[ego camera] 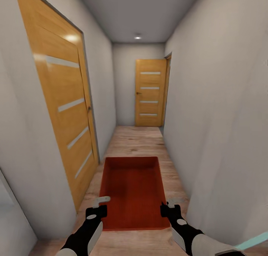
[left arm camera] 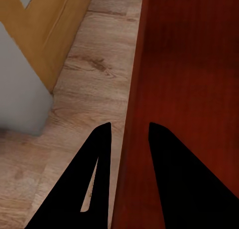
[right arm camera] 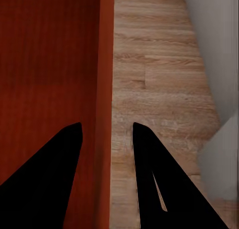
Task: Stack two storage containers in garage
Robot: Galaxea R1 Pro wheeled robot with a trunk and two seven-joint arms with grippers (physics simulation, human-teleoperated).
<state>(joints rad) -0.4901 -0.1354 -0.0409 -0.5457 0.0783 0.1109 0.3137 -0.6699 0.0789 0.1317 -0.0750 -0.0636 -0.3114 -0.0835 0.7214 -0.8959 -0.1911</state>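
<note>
Hold: the left gripper (ego camera: 97,205) and right gripper (ego camera: 168,207) each straddle a long side wall of the bin (ego camera: 134,191), jaws pinching the rim, so it stays level while carried.
Where: bin held out front, above the hallway's wood floor (ego camera: 136,141), between the grey walls (ego camera: 219,111).
Look: orange-red, topless, finely ribbed, empty.
Ahead: an orange door (ego camera: 150,93) at the hallway's end.

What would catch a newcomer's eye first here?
The orange-red storage container, carried low in a narrow corridor between the left gripper and right gripper, whose jaws straddle its side walls. Then the orange doors: one close on the left wall, another at the far end.
</note>
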